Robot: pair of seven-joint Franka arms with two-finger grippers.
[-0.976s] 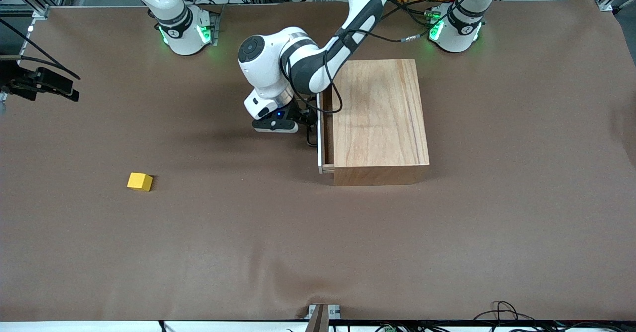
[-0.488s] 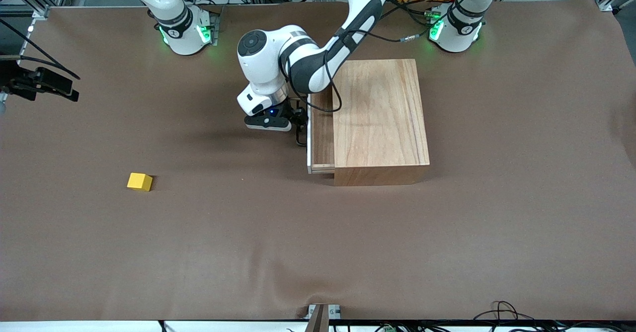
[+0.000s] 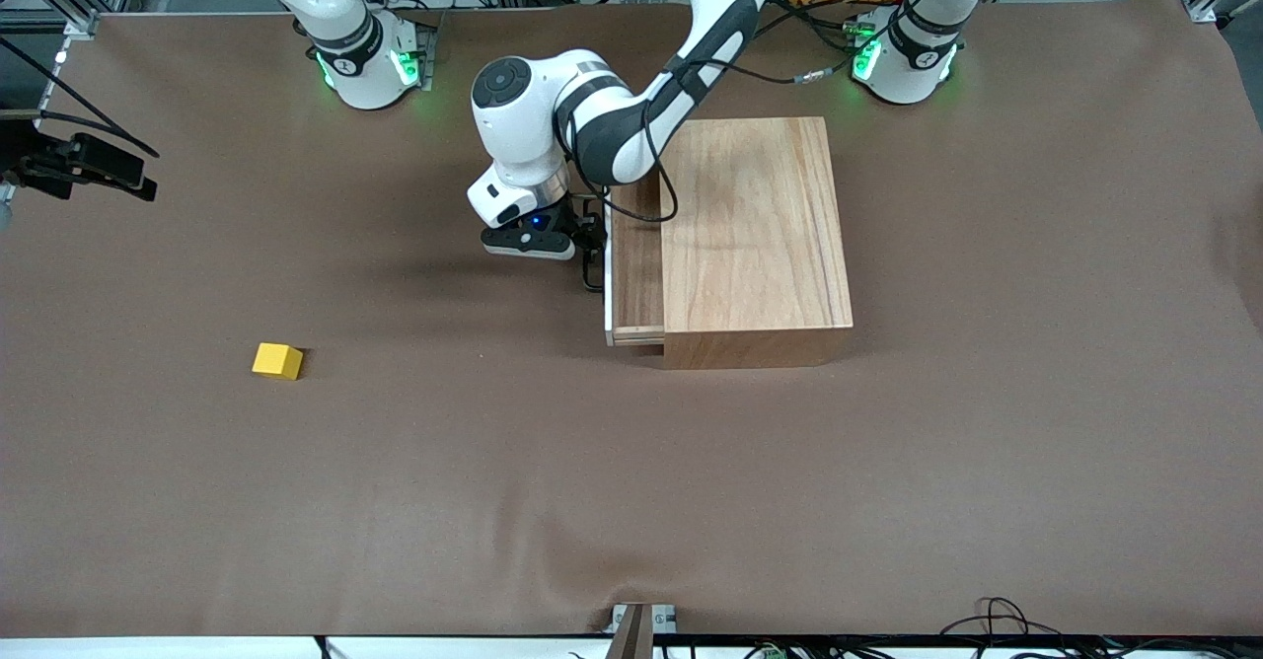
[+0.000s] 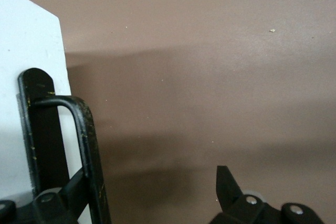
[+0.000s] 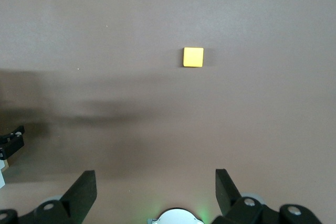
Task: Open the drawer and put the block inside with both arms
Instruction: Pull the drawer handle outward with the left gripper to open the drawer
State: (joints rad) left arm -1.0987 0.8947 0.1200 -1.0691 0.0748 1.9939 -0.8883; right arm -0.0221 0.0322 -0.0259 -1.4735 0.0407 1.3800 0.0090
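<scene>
Front view: the drawer (image 3: 634, 264) is standing partly pulled out of the wooden box (image 3: 755, 235), toward the right arm's end of the surface (image 3: 631, 481).
Left pincer (image 3: 592, 250): sitting at the black handle (image 4: 86, 145), one finger (image 4: 63, 195) hooked inside the bar, its jaws standing wide.
Right pincer (image 5: 155, 187): hanging spread wide and holding nothing, the arm waiting.
Block (image 3: 277, 360): lying on the bare surface, well apart from the drawer and both pincers, nearer the front edge than the box.
</scene>
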